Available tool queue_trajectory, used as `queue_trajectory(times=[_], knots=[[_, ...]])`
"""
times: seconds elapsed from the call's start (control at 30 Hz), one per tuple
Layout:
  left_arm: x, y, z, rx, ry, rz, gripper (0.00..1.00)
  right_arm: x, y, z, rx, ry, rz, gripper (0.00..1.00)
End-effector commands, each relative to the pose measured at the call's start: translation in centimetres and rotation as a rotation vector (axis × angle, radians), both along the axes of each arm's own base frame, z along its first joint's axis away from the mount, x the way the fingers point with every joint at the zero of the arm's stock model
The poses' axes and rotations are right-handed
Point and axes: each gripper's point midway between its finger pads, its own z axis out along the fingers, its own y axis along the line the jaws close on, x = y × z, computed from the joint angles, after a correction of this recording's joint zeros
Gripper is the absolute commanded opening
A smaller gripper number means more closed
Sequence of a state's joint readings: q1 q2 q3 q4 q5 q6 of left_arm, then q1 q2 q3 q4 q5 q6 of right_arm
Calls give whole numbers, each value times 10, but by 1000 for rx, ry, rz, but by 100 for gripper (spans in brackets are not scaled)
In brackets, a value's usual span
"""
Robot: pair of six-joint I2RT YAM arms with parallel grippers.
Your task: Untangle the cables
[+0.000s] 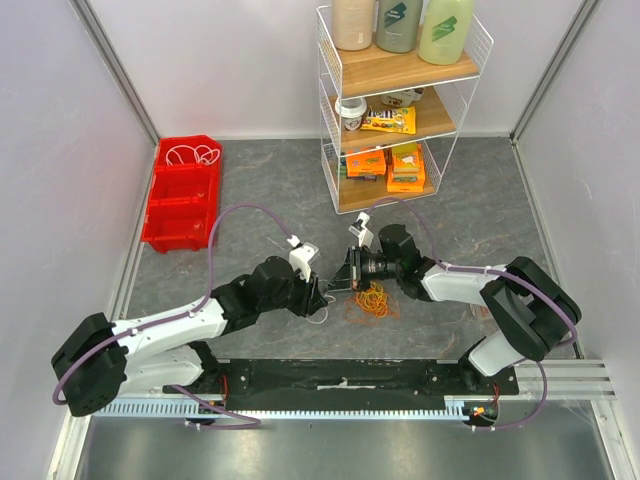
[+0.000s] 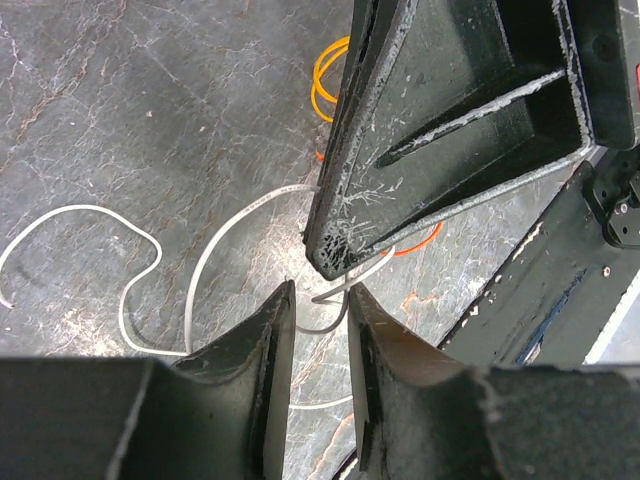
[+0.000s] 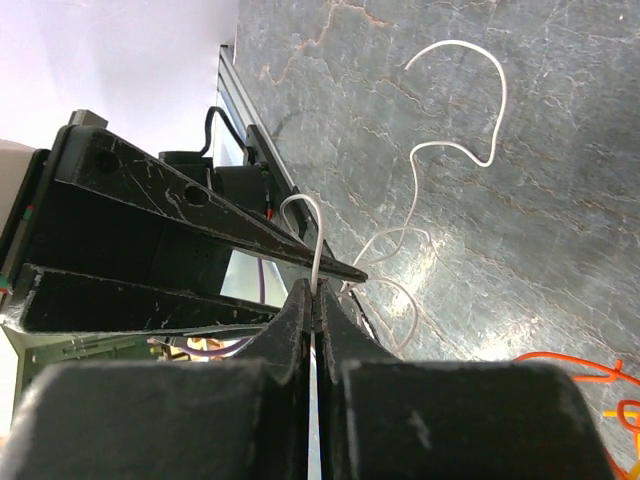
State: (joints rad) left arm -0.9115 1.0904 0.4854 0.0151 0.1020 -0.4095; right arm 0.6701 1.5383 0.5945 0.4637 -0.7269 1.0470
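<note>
White cable [image 3: 318, 250] lies just beside the orange coil [image 1: 380, 302], clamped in the right gripper [image 3: 315, 300]. The left gripper [image 2: 320, 305], jaws apart astride it, should close fully, then pull away from the coil slowly, watching for snags.
</note>
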Motion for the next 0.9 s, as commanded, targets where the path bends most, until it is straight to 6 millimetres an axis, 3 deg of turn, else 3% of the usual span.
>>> queue_trajectory(times=[0.0, 0.4, 0.67, 0.87], knots=[[4, -8, 14, -24, -64, -36, 32, -2, 1, 16, 60, -27, 14, 0], [-11, -2, 10, -49, -13, -44, 33, -2, 0, 15, 63, -27, 15, 0], [-10, -7, 12, -79, -18, -51, 31, -3, 1, 22, 79, -35, 13, 0], [-11, -9, 13, -86, -19, -60, 18, -5, -1, 23, 87, -37, 11, 0]])
